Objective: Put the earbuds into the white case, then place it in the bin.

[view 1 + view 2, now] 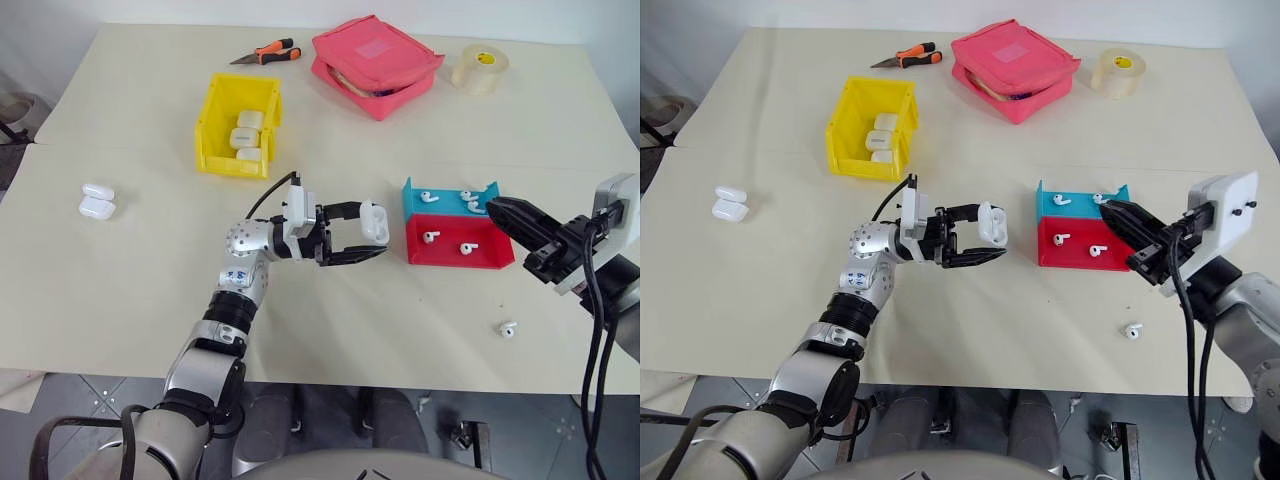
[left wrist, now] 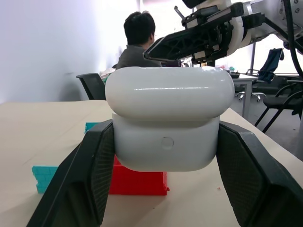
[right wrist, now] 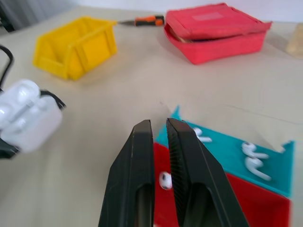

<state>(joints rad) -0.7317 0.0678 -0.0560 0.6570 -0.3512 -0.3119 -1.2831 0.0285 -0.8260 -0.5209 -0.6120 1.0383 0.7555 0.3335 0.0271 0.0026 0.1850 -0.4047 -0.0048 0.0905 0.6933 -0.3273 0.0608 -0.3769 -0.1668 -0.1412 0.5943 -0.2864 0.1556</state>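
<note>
Clamping the white case [image 1: 374, 222] by its lower body, the left gripper [image 1: 362, 232] held it; glossy shell looked light, rigid, slippery. Right gripper [image 1: 503, 208] sat nearly closed, empty.

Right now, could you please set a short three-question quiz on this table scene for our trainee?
1. True or false: the left gripper is shut on a white case.
2. How many white cases lie in the yellow bin? A) one B) three C) five
3. Fill in: one loose earbud lies on the table, on the near side of the ____ tray.

Key: 1 true; 2 B; 3 red.
</note>
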